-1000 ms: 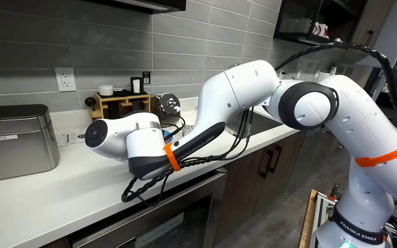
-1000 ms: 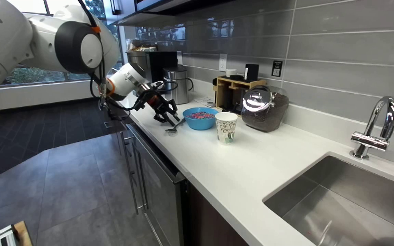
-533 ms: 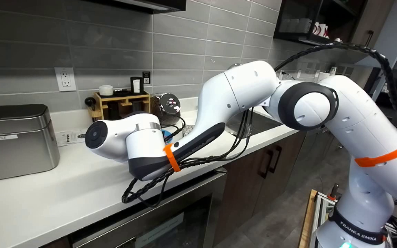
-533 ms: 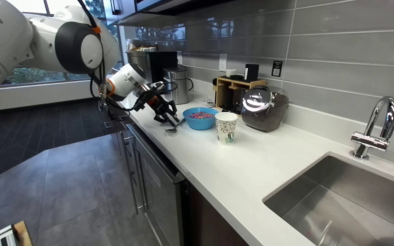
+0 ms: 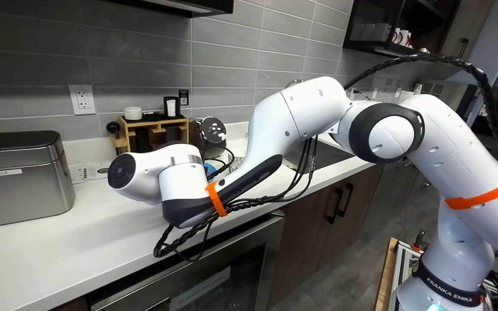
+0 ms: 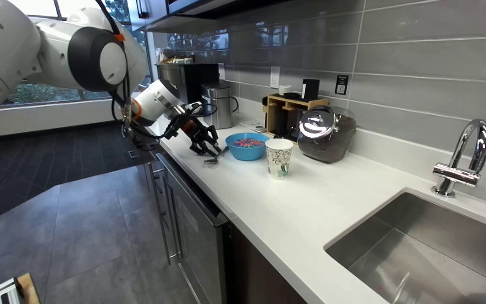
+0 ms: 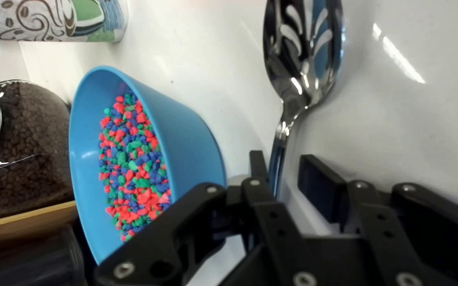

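Note:
A shiny slotted spoon (image 7: 304, 51) lies on the white counter, its bowl end away from my hand. Its handle runs back between the fingers of my gripper (image 7: 282, 167), close by the left finger in the wrist view; whether they touch I cannot tell. A gap shows between the handle and the right finger, so the jaws stand partly open around it. Beside the left finger is a blue bowl (image 7: 191, 135) of red, green and blue bits. In an exterior view the gripper (image 6: 215, 151) is down at the spoon (image 6: 211, 161); elsewhere the arm hides it.
A patterned paper cup (image 6: 279, 158) stands near the bowl. Behind are a jar of coffee beans (image 6: 329, 137) and a wooden organizer (image 6: 276, 112). A steel bin (image 5: 20, 185) stands farther along the counter. There is a sink (image 6: 428, 253) with a faucet (image 6: 458, 169).
The wrist has dipped very slightly and the fingers have drawn a little closer together. Spoon, bowl and cup have stayed in place.

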